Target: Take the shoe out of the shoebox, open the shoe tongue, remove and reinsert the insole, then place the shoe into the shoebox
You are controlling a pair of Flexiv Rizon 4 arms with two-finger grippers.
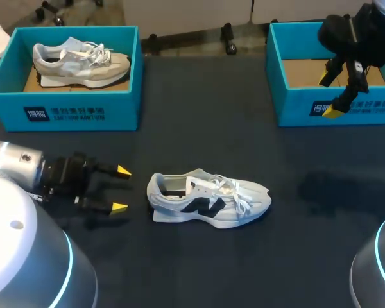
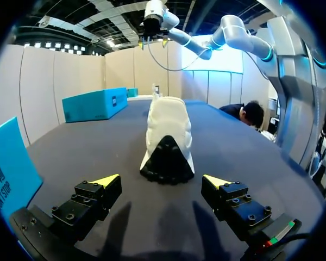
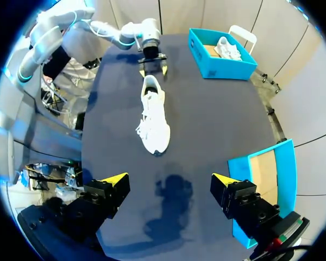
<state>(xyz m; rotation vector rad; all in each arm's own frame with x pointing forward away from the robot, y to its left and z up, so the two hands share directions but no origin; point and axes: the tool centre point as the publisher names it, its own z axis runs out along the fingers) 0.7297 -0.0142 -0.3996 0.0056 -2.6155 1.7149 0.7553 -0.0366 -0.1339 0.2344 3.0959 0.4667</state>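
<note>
On the dark table (image 1: 199,115), well clear of the empty shoebox (image 1: 295,106), the shoe (image 1: 208,199) stands on its sole, probably light, soft on top and firmer at the heel, where the left claw (image 1: 120,188) waits wide open and empty, like the right claw (image 1: 330,95) above the box.

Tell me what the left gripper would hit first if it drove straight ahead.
The shoe, heel first. It lies directly ahead of the open left gripper, centred on its line in the left wrist view. Nothing shows in between.
</note>
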